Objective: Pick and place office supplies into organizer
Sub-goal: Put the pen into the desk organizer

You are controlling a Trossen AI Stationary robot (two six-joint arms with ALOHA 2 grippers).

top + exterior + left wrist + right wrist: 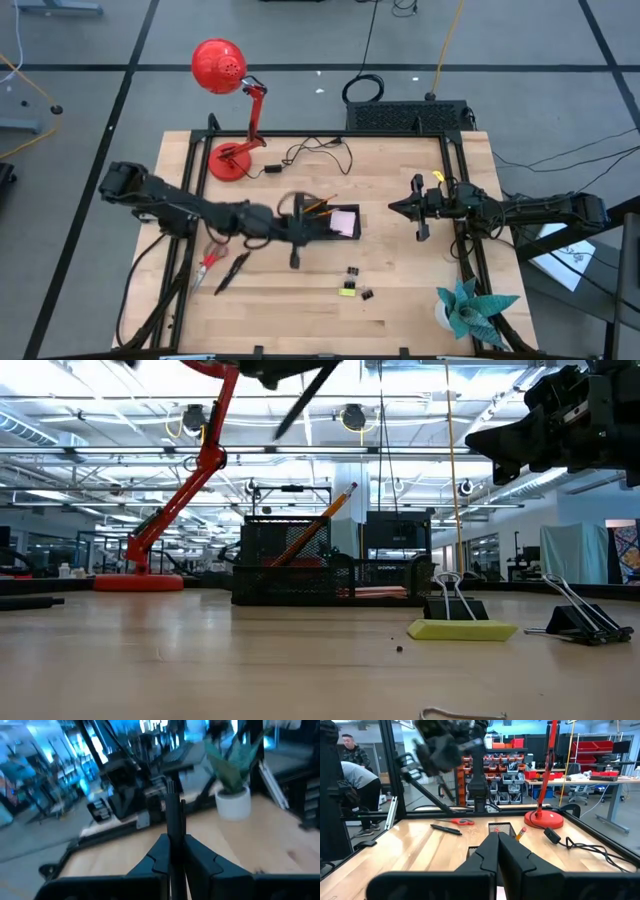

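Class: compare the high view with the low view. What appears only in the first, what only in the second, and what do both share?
Only the high view shows the red-handled scissors, the teal paper plant and the lamp's round red head. Only the low view shows the hall beyond the table, with its ceiling lights. Both show the black organizer holding orange pencils, the binder clips, the loose black pen, the yellow-green piece and the lamp's red base.

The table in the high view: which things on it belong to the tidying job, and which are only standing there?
Job: organizer, pen in the left gripper, scissors, pen on the table, binder clips, yellow-green piece.
Not job: red lamp, paper plant.
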